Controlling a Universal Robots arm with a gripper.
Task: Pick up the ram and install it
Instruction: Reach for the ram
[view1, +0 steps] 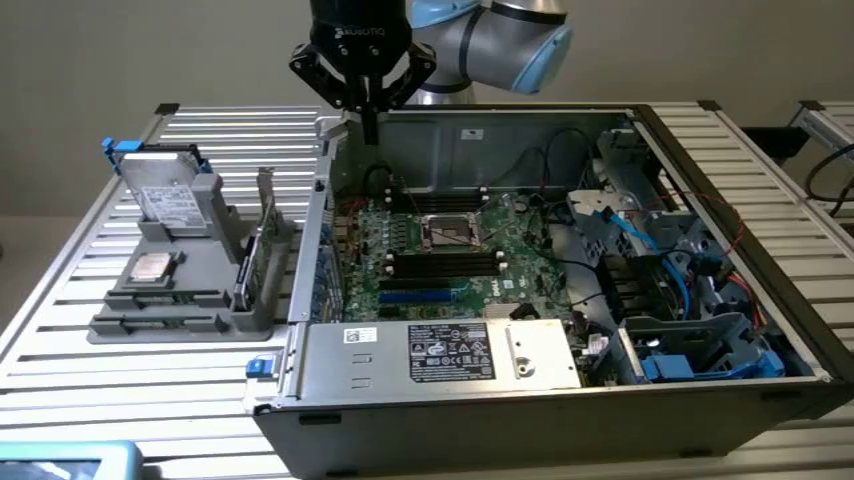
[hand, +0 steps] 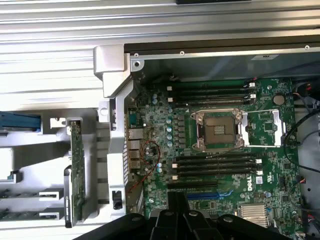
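Here the ram (view1: 246, 270) stands on its long edge in a moulded grey holder (view1: 174, 305) on the slatted aluminium desk (view1: 134, 400), just beside the open computer case (view1: 534, 430) on the exterior view's left. It sits next to a taller green expansion card (view1: 276, 228) with a metal bracket. From this angle it reads as a thin, dark sliver, so that is my best reading of which piece it is. The pincer (view1: 368, 135) hangs above the far corner of the case, well apart from the ram, with its black fingers drawn together and nothing between them. I judge the stick to be very light and stiff but fragile: a flat board with small chips on its faces and bare contacts along one edge. It is best taken across its two flat faces near the middle of the upper edge, away from the contacts, and kept square so that it cannot twist. Inside the case the glossy green motherboard (hand: 160, 115) carries long black memory slots (hand: 215, 165) beside the square metal processor socket (hand: 220, 131).
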